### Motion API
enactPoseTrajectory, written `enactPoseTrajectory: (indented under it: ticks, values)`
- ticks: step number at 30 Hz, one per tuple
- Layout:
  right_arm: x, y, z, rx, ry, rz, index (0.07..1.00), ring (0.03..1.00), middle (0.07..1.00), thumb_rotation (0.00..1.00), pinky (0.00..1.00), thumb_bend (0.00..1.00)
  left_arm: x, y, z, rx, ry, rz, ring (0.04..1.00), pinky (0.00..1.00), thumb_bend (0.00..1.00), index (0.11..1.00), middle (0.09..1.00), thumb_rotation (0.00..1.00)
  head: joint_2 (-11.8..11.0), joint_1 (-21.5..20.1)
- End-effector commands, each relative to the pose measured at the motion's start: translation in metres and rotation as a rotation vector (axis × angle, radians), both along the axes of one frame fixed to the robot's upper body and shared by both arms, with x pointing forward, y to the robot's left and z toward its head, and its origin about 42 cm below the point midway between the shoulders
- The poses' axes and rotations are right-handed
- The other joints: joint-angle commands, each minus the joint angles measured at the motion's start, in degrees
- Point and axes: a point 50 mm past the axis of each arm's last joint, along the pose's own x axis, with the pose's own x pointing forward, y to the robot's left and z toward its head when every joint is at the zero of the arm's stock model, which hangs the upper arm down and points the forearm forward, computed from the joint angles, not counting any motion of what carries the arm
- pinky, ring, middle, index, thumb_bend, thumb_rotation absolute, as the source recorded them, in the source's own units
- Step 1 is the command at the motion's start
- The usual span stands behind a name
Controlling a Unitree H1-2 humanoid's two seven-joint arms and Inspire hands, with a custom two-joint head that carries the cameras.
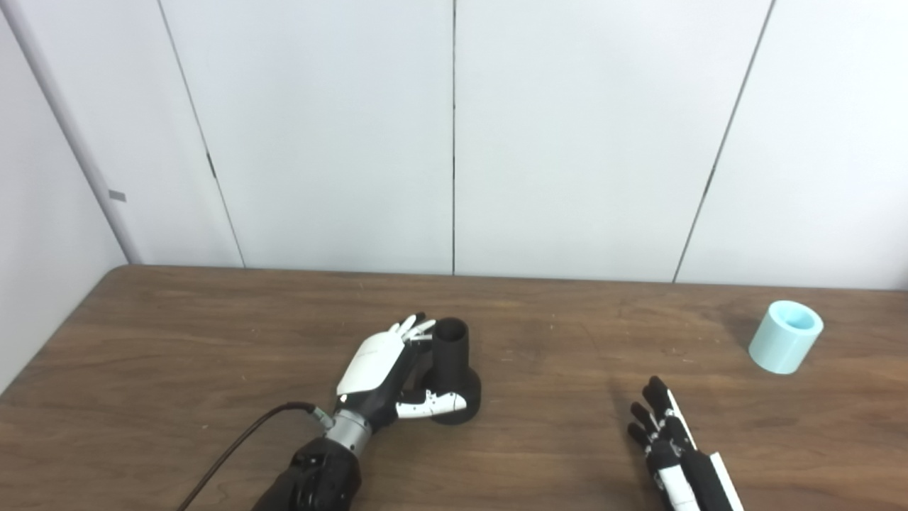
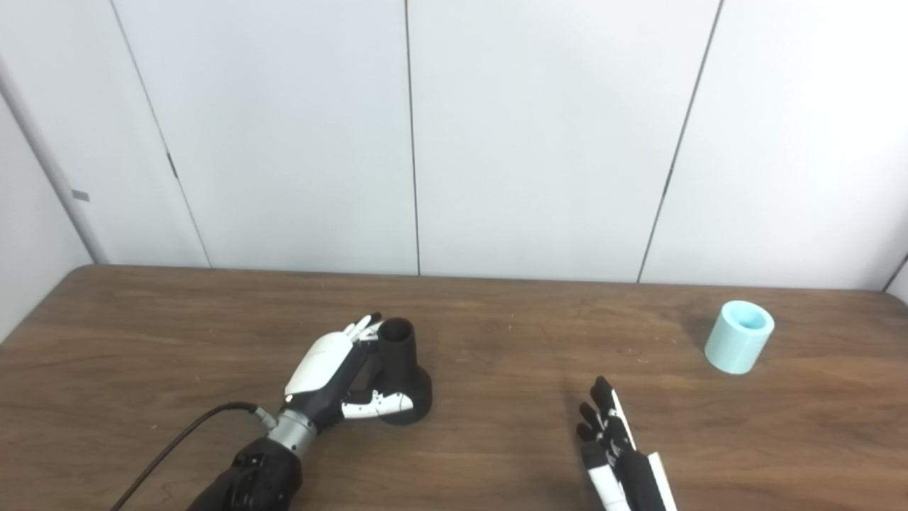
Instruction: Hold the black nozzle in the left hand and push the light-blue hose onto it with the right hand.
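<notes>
Plain test room or lab: bare dark-brown wood-grain tabletop [image 1: 213,319] pushed against seamed white wall panels [image 1: 319,142], far edge touching.

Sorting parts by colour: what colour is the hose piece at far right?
Light blue hose, clearest in the left eye view.

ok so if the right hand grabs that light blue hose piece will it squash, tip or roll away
The short light-blue cylindrical hose piece keeps a round open mouth and straight walls, so it probably holds its shape rather than flopping. It stands on end on the brown wooden table, squat, so tipping seems unlikely; knocked over, it would likely roll. The right hand is well short of it.
</notes>
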Motion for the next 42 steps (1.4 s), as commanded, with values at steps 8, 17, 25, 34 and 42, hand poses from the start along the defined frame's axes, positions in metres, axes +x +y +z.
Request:
enactPoseTrajectory:
  ticks: [8,17,25,34,42]
  values:
    - [-0.005,0.014,0.011,0.027,-0.036,-0.019,1.000,0.965,1.000,0.79,0.93,0.75,-0.068,-0.016,-0.080,0.044,0.247,-0.048,1.000,1.00,0.60,0.494,0.899,0.64,0.3,-0.5]
    - [-0.004,0.019,0.013,0.036,-0.037,-0.020,1.000,0.965,1.000,0.78,0.92,0.75,-0.075,-0.019,-0.086,0.048,0.255,-0.092,1.000,1.00,0.59,0.494,0.901,0.62,0.6,-1.3]
    - [-0.003,0.023,0.018,0.038,-0.045,-0.017,1.000,0.965,1.000,0.78,0.92,0.76,-0.072,-0.028,-0.083,0.057,0.252,-0.114,1.000,1.00,0.60,0.491,0.900,0.63,1.5,-2.5]
    - [0.004,0.033,0.023,0.040,-0.072,-0.014,1.000,0.978,1.000,0.77,0.92,0.73,-0.073,-0.025,-0.087,0.077,0.259,-0.124,1.000,1.00,0.60,0.507,0.900,0.64,2.7,-8.0]
    - [0.005,0.049,0.025,0.024,-0.059,-0.035,1.000,0.973,1.000,0.77,0.94,0.74,-0.075,-0.016,-0.083,0.075,0.251,-0.130,1.000,1.00,0.59,0.499,0.900,0.63,2.7,-12.4]
